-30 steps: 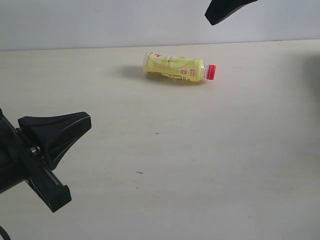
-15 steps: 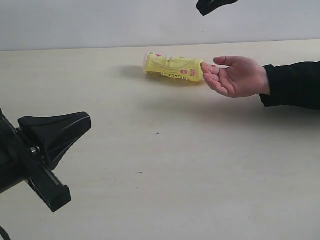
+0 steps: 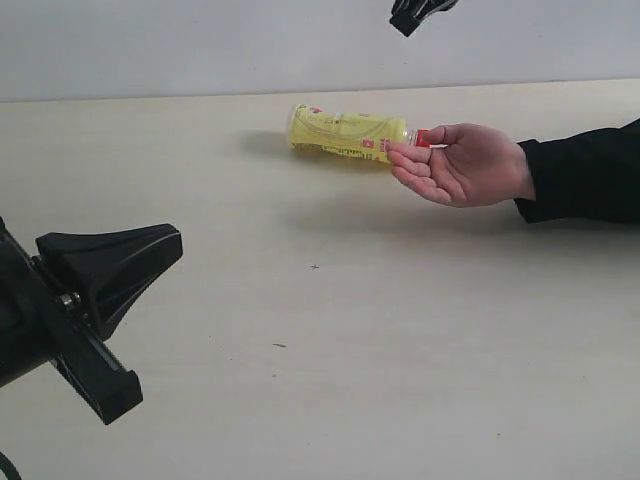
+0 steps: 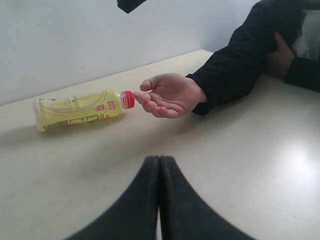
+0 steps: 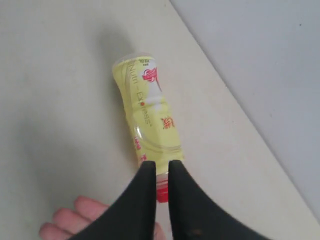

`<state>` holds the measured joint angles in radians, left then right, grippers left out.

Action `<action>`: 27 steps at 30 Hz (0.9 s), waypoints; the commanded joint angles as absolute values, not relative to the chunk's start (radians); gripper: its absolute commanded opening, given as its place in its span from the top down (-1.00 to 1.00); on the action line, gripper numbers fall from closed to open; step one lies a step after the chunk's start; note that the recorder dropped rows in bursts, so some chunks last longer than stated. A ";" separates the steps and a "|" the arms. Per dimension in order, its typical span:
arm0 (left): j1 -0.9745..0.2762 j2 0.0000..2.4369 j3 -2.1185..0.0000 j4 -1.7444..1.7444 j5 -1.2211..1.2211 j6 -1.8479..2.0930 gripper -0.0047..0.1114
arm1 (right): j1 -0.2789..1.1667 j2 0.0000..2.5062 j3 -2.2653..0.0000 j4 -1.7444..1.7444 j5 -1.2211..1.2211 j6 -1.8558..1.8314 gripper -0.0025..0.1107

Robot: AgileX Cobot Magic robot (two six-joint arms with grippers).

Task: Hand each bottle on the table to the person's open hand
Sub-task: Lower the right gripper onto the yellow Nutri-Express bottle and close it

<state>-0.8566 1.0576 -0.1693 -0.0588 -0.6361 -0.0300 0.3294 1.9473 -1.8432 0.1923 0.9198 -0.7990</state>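
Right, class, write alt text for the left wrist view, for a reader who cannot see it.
A yellow bottle with a red cap lies on its side on a pale table; a person's open hand, palm up, has its fingertips by the cap. The left gripper, jaws together, fills the foreground.

The table (image 3: 420, 330) is viewed by the exterior camera obliquely from above, toward the far wall (image 3: 200, 45). The left wrist view is set low and nearly level, the right wrist view close and steeply downward — the yellow bottle (image 3: 345, 133) and open hand (image 3: 462, 165) are shared by all three.
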 commanded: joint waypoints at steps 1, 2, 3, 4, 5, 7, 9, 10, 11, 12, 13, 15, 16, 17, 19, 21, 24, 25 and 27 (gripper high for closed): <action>-0.858 1.053 -0.166 -0.062 -0.638 -0.026 0.90 | 0.326 2.044 -1.955 0.194 0.917 -0.856 0.51; -0.858 1.053 -0.166 -0.062 -0.638 -0.026 0.90 | 0.326 2.063 -1.978 0.194 0.915 -0.867 0.45; -0.858 1.053 -0.166 -0.062 -0.638 -0.026 0.90 | 0.326 2.086 -1.999 0.194 0.909 -0.871 0.37; -0.858 1.053 -0.166 -0.062 -0.638 -0.026 0.90 | 0.326 2.110 -2.018 0.194 0.906 -0.883 0.28; -0.858 1.053 -0.166 -0.062 -0.638 -0.026 0.90 | 0.326 2.129 -2.032 0.194 0.904 -0.899 0.19; -0.858 1.053 -0.166 -0.062 -0.638 -0.026 0.90 | 0.326 2.174 -2.061 0.194 0.900 -0.940 -0.07; -0.858 1.053 -0.166 -0.062 -0.638 -0.026 0.90 | 0.326 2.217 -2.076 0.194 0.889 -0.959 -0.31; -0.858 1.053 -0.166 -0.062 -0.638 -0.026 0.90 | 0.330 2.238 -2.081 0.194 0.878 -0.959 -0.40; -0.858 1.053 -0.166 -0.062 -0.638 -0.026 0.90 | 0.331 2.252 -2.083 0.188 0.866 -0.961 -0.43; -0.858 1.053 -0.166 -0.062 -0.638 -0.026 0.90 | 0.336 2.271 -2.083 0.177 0.851 -0.972 -0.43; -0.858 1.053 -0.166 -0.062 -0.638 -0.026 0.90 | 0.338 2.288 -2.083 0.172 0.837 -0.986 -0.43; -0.858 1.053 -0.166 -0.062 -0.638 -0.026 0.90 | 0.344 2.317 -2.083 0.172 0.807 -1.010 -0.43; -0.858 1.053 -0.166 -0.062 -0.638 -0.026 0.90 | 0.344 2.331 -2.083 0.171 0.786 -1.012 -0.43; -0.858 1.053 -0.166 -0.062 -0.638 -0.026 0.90 | 0.349 2.343 -2.083 0.168 0.765 -1.012 -0.43; -0.858 1.053 -0.166 -0.062 -0.638 -0.026 0.90 | 0.355 2.368 -2.083 0.164 0.731 -1.012 -0.43; -0.858 1.053 -0.166 -0.062 -0.638 -0.026 0.90 | 0.355 2.383 -2.083 0.154 0.711 -1.012 -0.43; -0.858 1.053 -0.166 -0.062 -0.636 -0.026 0.90 | 0.360 2.398 -2.083 0.154 0.701 -1.012 -0.43; -0.858 1.053 -0.166 -0.062 -0.636 -0.026 0.90 | 0.359 2.406 -2.083 0.154 0.701 -1.012 -0.43; -0.858 1.053 -0.166 -0.062 -0.636 -0.026 0.90 | 0.359 2.416 -2.083 0.154 0.701 -1.012 -0.43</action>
